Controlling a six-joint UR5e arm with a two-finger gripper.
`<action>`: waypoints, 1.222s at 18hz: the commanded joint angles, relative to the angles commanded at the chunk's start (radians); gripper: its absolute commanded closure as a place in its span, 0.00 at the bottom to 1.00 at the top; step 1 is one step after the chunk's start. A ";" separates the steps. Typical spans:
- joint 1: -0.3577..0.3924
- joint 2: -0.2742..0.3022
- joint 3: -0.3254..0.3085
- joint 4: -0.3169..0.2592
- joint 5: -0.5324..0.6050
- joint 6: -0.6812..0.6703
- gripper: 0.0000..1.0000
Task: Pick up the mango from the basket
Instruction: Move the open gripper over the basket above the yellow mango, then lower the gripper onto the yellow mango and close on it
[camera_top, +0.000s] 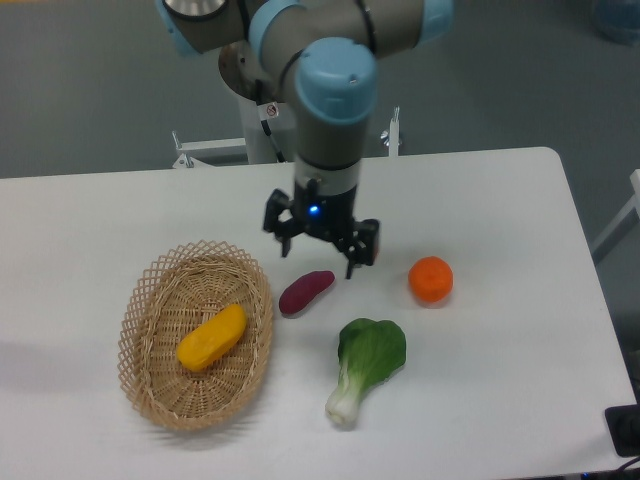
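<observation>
Mango (212, 338) lies diagonally in basket (152, 302), long axis lower-left to upper-right, well to the lower left of tool (320, 262), which hangs spread apart, gripping nothing, over sweet potato (305, 292).

no words to read, no numbers, no brand names, no signs, nothing written on any of the things in the picture

1 mango (212, 337), 1 basket (150, 300), 1 sweet potato (305, 292), 1 tangerine (431, 280), 1 bok choy (366, 362), 1 gripper (318, 264).
</observation>
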 joint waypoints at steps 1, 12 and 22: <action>-0.023 -0.021 0.000 0.014 0.000 -0.008 0.00; -0.157 -0.138 -0.009 0.154 0.044 0.006 0.00; -0.209 -0.206 -0.038 0.169 0.080 0.170 0.00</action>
